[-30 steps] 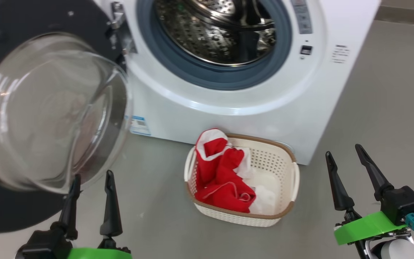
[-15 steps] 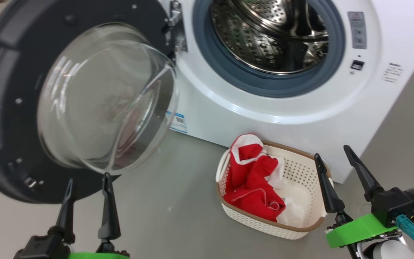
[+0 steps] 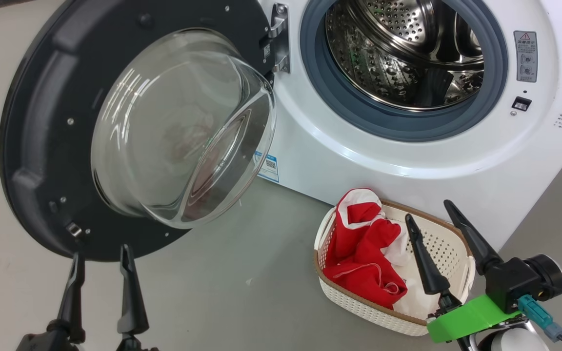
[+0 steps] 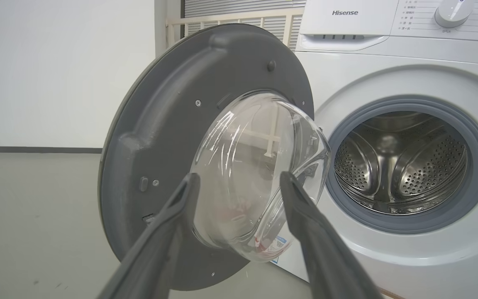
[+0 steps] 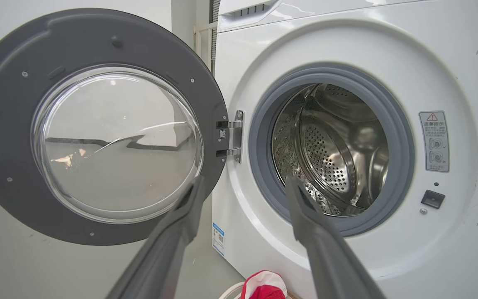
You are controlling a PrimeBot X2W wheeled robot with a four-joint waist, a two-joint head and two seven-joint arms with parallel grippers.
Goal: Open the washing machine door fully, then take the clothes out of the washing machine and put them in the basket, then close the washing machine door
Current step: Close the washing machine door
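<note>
Grey floor, white wall, dark skirting, perhaps window blinds

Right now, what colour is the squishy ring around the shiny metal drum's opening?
Bluish grey; the rubber ring shows best in the right wrist view.

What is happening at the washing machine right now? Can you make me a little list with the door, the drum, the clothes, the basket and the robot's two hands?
door: wide open, hinged at the left of the washing machine
drum: shiny steel, no clothes to be seen inside
clothes: red and white, piled in the basket
basket: on the floor, right in front of the washing machine
left gripper: open, holding nothing, just below the door
right gripper: open, holding nothing, by the basket
</note>
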